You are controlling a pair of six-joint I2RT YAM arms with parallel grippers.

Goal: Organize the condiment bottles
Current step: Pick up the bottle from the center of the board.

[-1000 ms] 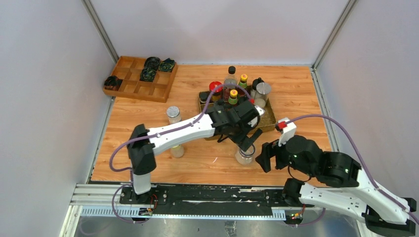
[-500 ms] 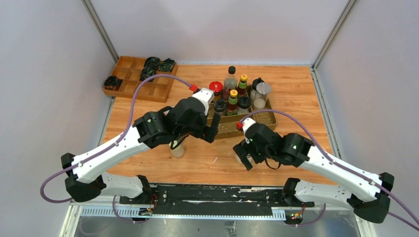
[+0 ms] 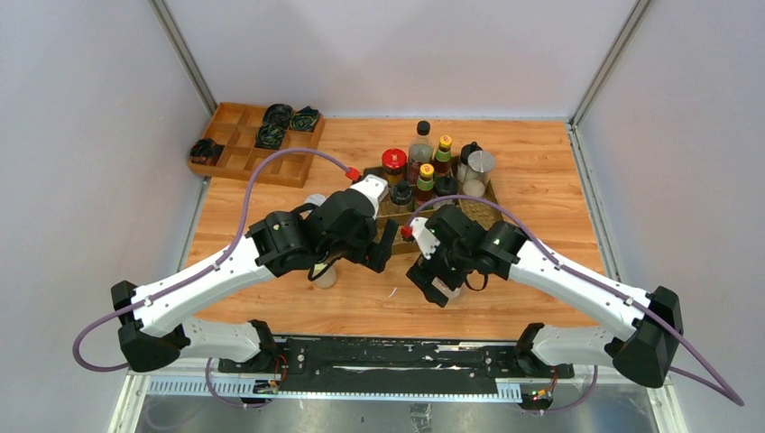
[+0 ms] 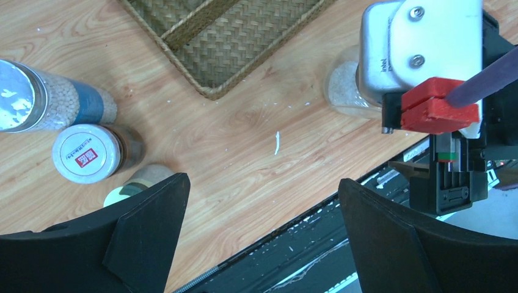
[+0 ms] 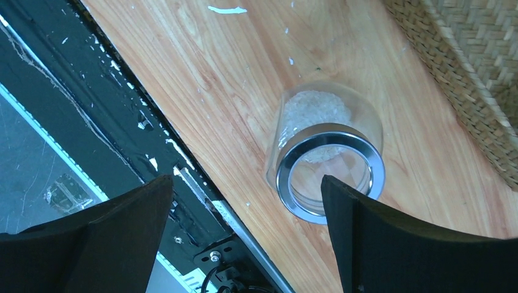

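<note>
Several condiment bottles (image 3: 420,149) stand in the woven tray (image 3: 492,216). Three more stand loose on the table to its left: a silver-capped one with white beads (image 4: 46,101), a white-capped one (image 4: 85,152), and a pale-capped one (image 4: 137,180) half behind my left finger. A silver-rimmed glass jar (image 5: 327,155) with white grains stands near the front edge. My right gripper (image 5: 244,183) hangs open above it, with the jar partly under the right finger. My left gripper (image 4: 262,183) (image 3: 383,251) is open and empty over bare wood, between the loose bottles and the jar (image 4: 342,88).
A wooden compartment box (image 3: 236,152) with dark coils sits at the back left. The black rail (image 3: 379,352) runs along the table's near edge, just below the jar. My right wrist's camera housing (image 4: 421,55) is close to my left gripper.
My left gripper pulled back to the left, away from the glass jar. My right arm swung in from the right over the jar, and its jaws opened wider.
</note>
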